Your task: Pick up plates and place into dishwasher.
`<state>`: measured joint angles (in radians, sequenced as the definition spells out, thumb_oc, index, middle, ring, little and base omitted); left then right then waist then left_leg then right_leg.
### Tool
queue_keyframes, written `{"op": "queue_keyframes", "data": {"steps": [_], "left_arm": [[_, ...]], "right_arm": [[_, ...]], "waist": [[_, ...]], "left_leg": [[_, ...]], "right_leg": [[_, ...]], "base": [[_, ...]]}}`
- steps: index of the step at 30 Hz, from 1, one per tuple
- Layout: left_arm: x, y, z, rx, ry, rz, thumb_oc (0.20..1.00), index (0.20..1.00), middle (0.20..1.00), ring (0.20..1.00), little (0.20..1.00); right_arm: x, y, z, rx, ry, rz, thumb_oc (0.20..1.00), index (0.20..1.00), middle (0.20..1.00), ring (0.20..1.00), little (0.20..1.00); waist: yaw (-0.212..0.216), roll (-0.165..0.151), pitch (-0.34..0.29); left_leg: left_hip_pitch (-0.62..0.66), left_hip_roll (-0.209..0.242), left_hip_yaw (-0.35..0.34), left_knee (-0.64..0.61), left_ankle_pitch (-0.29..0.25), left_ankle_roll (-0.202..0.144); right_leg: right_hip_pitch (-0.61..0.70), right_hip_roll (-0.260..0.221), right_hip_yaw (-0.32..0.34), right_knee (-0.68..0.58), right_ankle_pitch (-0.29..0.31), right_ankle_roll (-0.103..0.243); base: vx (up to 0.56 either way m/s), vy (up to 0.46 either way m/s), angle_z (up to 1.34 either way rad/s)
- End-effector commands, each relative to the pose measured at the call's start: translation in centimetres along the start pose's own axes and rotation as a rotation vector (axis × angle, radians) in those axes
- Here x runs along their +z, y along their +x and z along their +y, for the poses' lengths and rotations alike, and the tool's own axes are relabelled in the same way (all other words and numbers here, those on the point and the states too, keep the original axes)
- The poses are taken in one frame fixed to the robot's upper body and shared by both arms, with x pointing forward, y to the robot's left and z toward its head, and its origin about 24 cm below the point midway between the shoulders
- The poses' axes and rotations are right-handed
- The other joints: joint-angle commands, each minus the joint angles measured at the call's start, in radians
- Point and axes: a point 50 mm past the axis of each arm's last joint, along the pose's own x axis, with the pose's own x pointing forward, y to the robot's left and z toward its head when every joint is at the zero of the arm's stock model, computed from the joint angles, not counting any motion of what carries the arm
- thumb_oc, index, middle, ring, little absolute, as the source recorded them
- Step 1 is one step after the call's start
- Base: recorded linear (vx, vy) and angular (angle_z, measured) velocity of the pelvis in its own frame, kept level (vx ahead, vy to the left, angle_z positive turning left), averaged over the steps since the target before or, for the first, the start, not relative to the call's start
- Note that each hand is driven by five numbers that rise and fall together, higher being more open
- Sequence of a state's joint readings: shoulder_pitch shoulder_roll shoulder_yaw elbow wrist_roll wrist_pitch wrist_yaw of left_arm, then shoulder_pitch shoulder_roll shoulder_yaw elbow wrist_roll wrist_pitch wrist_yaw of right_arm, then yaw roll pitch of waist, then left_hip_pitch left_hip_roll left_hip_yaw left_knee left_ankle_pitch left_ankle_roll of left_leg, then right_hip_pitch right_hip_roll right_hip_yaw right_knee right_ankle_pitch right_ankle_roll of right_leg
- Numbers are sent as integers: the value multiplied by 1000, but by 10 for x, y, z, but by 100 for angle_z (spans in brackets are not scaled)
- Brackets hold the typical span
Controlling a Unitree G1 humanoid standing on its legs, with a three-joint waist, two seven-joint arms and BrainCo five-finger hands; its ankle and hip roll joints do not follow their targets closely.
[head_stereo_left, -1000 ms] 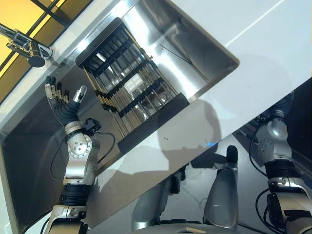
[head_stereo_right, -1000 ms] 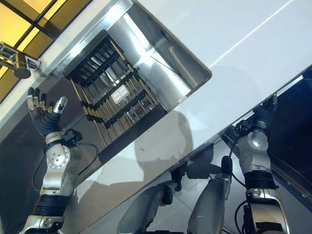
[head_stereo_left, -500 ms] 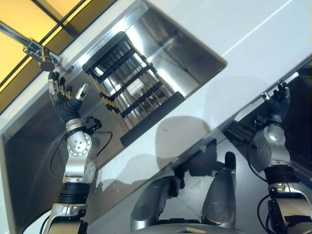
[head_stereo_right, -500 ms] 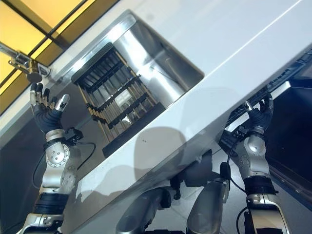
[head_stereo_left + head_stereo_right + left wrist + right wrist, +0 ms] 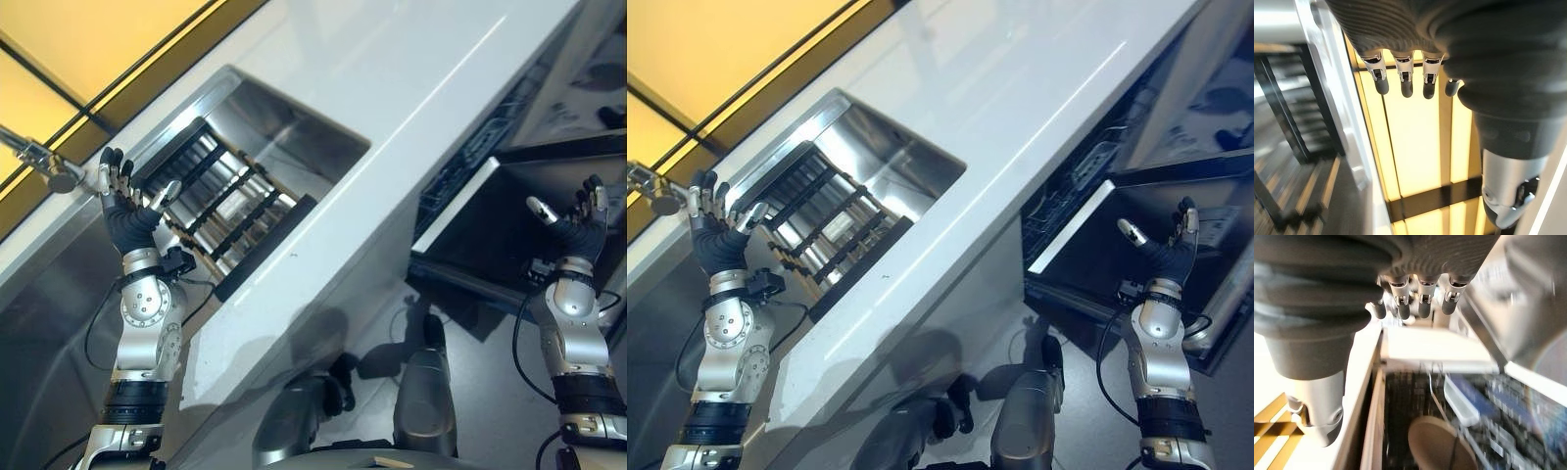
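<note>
Holding nothing, I raise my left hand (image 5: 125, 211) at nine o'clock beside the sink rack (image 5: 227, 201), fingers spread. My right hand (image 5: 575, 227) hangs spread over the open dishwasher (image 5: 1087, 245), one plate (image 5: 1437, 445) inside already.

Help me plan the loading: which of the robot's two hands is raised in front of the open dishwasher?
The right hand, open in front of the open dishwasher. The left hand, open too, is up by the sink's black rack.

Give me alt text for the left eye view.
Both robot hands are raised, open and empty: the left hand beside the dish rack in the steel sink, the right hand before the open dishwasher under the white counter.
</note>
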<state>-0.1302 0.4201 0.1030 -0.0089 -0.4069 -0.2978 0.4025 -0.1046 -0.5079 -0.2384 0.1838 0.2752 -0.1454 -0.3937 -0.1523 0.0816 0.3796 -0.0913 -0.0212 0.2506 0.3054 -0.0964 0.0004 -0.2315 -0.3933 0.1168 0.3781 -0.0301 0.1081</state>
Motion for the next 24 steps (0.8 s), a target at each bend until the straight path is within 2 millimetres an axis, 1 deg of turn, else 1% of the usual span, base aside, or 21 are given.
{"op": "queue_keyframes", "data": {"steps": [1, 6, 8, 9, 11, 12, 13, 14, 15, 18, 20, 21, 22, 24], "left_arm": [[6, -3, 15, 30, 7, -35, 1000, 1000, 1000, 1000, 1000], [6, -3, 21, 35, 27, -31, 1000, 1000, 1000, 1000, 1000], [7, -4, 27, 45, 39, -30, 1000, 1000, 1000, 1000, 1000], [7, -5, 30, 51, 45, -28, 1000, 1000, 1000, 1000, 1000], [8, -8, 32, 55, 52, -33, 1000, 1000, 1000, 1000, 1000], [8, -10, 33, 65, 51, -38, 1000, 1000, 1000, 1000, 1000], [9, -11, 33, 68, 47, -38, 1000, 1000, 1000, 1000, 1000], [10, -11, 33, 71, 35, -38, 1000, 1000, 1000, 1000, 1000], [9, -12, 33, 73, 29, -32, 1000, 1000, 1000, 1000, 1000], [0, -15, 30, 78, 11, 7, 1000, 1000, 1000, 1000, 1000], [-6, -17, 25, 66, 1, 29, 1000, 1000, 1000, 1000, 1000], [-6, -17, 23, 63, -1, 28, 1000, 1000, 1000, 1000, 1000], [-6, -15, 20, 60, -11, 25, 1000, 1000, 1000, 1000, 1000], [-5, -12, 16, 59, -22, 16, 1000, 1000, 1000, 1000, 1000]], "right_arm": [[24, -1, -12, -28, -50, -136, 1000, 1000, 1000, 1000, 1000], [20, -10, -24, -145, -56, -124, 1000, 1000, 1000, 1000, 1000], [14, -17, -31, -232, -58, -101, 1000, 1000, 1000, 1000, 1000], [11, -20, -34, -278, -46, -85, 1000, 1000, 1000, 1000, 1000], [6, -24, -37, -345, -29, -52, 1000, 1000, 1000, 1000, 1000], [2, -28, -38, -375, -32, -38, 1000, 1000, 1000, 1000, 1000], [0, -30, -39, -390, -33, -30, 1000, 1000, 1000, 1000, 1000], [-3, -32, -42, -429, -40, -12, 1000, 1000, 1000, 1000, 1000], [-6, -33, -45, -452, -41, 3, 1000, 1000, 1000, 1000, 1000], [-18, -35, -49, -489, -33, 76, 1000, 1000, 1000, 1000, 1000], [-28, -38, -45, -457, -16, 133, 1000, 1000, 1000, 1000, 1000], [-30, -38, -44, -441, 3, 147, 1000, 1000, 1000, 1000, 1000], [-34, -38, -41, -400, 73, 178, 1000, 1000, 1000, 1000, 1000], [-43, -36, -40, -372, 144, 215, 1000, 1000, 1000, 1000, 1000]], "waist": [[-63, 0, -88], [-75, -20, -107], [-80, -20, -110], [-78, -13, -110], [-72, -6, -113], [-69, -3, -116], [-72, 2, -117], [-86, 20, -116], [-90, 27, -115], [-104, 51, -112], [-120, 71, -97], [-123, 75, -92], [-134, 86, -77], [-144, 103, -51]], "left_leg": [[30, 36, -41, 129, -157, -33], [53, 41, -6, 100, -151, -26], [67, 43, 19, 73, -138, -17], [79, 49, 39, 61, -139, -10], [84, 50, 67, 48, -128, 1], [80, 40, 65, 35, -112, -1], [81, 35, 62, 26, -107, -3], [88, 29, 55, 20, -108, -6], [91, 27, 56, 21, -110, -7], [98, 24, 69, 29, -117, -8], [95, 18, 73, 37, -117, -8], [93, 16, 76, 39, -117, -8], [87, 13, 85, 47, -117, -9], [70, 12, 97, 66, -120, -10]], "right_leg": [[31, -92, 14, -217, 347, 100], [29, -85, -10, -225, 366, 109], [16, -69, -34, -189, 366, 111], [6, -55, -59, -146, 349, 113], [-2, -39, -104, -112, 294, 103], [-3, -47, -122, -132, 298, 96], [-5, -48, -119, -138, 307, 96], [-14, -43, -96, -139, 301, 92], [-20, -44, -88, -139, 297, 91], [-28, -57, -89, -146, 288, 89], [-43, -61, -71, -139, 295, 89], [-48, -62, -65, -136, 296, 89], [-60, -67, -53, -135, 298, 88], [-83, -72, -36, -129, 294, 86]], "base": [[20, -38, -51], [-10, -35, -33], [-39, 46, -33], [-61, 108, -38], [-67, 83, -43], [-46, 30, -54], [-4, 94, -57], [51, 124, -44], [78, 150, -30], [86, 77, -11], [76, 71, -26], [53, 90, -36], [24, 75, -30], [-10, 49, -15]]}}
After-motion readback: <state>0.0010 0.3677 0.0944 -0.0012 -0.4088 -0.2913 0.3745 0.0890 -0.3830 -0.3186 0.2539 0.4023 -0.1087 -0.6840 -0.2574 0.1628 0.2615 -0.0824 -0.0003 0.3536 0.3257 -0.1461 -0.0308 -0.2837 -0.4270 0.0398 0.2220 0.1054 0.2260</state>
